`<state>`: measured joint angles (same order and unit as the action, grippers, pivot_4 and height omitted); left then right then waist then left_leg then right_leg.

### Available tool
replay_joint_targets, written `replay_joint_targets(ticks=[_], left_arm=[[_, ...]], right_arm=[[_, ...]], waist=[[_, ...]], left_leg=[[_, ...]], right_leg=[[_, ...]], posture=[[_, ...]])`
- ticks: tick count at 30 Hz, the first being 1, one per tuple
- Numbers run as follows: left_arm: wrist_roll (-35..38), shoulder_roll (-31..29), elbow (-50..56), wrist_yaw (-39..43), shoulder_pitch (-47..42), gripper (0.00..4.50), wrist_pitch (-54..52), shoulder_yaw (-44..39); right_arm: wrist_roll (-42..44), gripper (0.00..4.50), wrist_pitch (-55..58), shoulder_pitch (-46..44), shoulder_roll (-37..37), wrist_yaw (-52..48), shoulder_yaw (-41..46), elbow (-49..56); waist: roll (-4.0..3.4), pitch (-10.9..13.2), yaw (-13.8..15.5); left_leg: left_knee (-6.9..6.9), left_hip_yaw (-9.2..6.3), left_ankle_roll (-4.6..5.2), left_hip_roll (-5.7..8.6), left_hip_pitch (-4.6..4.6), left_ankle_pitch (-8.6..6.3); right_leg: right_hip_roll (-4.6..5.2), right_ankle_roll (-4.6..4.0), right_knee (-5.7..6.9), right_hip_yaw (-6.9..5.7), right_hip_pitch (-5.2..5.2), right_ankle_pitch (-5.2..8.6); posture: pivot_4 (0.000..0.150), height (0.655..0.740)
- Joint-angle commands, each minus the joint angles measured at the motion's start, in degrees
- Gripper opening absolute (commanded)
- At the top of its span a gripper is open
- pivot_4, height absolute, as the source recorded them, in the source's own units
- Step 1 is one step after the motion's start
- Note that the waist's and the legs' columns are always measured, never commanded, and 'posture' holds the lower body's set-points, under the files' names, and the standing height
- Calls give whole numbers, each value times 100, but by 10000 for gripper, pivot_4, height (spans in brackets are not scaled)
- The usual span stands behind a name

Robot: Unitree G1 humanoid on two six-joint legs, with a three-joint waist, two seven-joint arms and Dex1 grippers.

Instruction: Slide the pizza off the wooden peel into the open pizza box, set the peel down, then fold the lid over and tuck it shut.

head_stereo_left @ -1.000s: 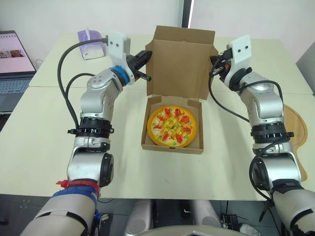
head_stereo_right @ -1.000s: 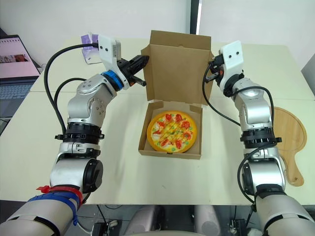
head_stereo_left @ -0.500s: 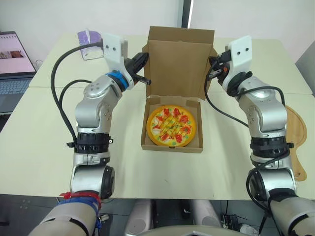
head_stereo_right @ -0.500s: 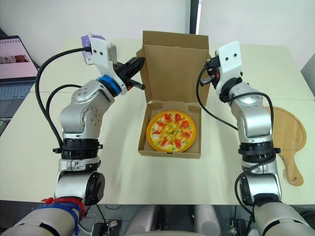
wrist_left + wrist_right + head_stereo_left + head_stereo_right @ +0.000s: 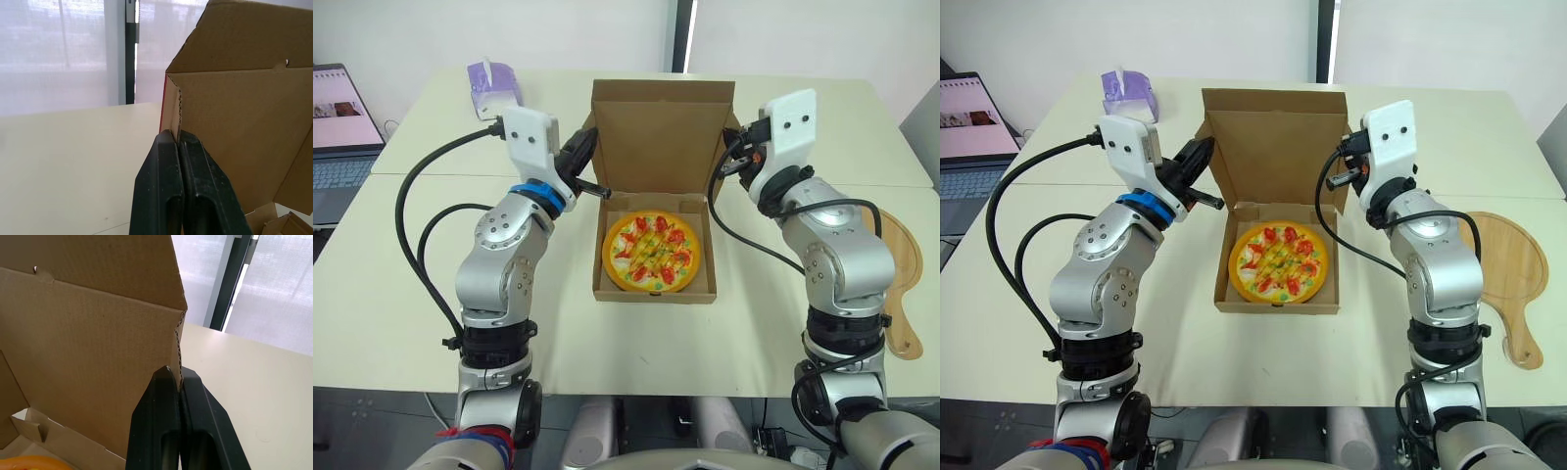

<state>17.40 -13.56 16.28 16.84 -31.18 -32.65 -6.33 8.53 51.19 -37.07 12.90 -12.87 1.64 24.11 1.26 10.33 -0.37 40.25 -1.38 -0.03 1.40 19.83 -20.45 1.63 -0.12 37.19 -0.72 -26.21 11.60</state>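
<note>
The pizza (image 5: 653, 252) lies in the base of the cardboard box (image 5: 655, 293) at the table's middle. The lid (image 5: 663, 137) stands upright behind it, side flaps folded forward. My left gripper (image 5: 177, 137) is shut on the lid's left side edge, also seen from the head camera as left gripper (image 5: 586, 168). My right gripper (image 5: 177, 375) is shut on the lid's right side edge, right gripper (image 5: 731, 163). The wooden peel (image 5: 1504, 274) lies flat on the table at the right, bare.
A purple tissue box (image 5: 492, 80) stands at the back left of the table. A laptop (image 5: 337, 127) sits open at the far left. Cables loop from both wrists beside the box.
Both grippers have drawn nearer to me, still holding the lid's edges. The lid has come forward with them. The pizza and peel have not moved.
</note>
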Motion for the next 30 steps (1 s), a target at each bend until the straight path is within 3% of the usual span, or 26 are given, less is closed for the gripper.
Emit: replay_joint_targets(ticks=[1,16,30], left_arm=[[-29,40,334,11,-19,132,179,227],[-122,78,1216,-154,700,132,178,451],[-766,244,1070,-575,662,132,523,685]], right_arm=[[150,0,177,-157,-175,51,-214,358],[119,0,619,72,-665,515,-214,840],[23,0,358,-204,-529,469,-211,492]], waist=[[0,0,0],[-2,-2,-11],[-1,-2,-7]], left_leg=[[0,0,0,0,0,0],[0,-2,0,-2,0,0],[0,-3,2,-2,0,0]], right_leg=[[0,0,0,0,1,0],[-3,-1,-3,-1,2,0],[-3,-1,-5,-2,4,0]], posture=[[1500,7400],[1500,7400],[1500,7400]])
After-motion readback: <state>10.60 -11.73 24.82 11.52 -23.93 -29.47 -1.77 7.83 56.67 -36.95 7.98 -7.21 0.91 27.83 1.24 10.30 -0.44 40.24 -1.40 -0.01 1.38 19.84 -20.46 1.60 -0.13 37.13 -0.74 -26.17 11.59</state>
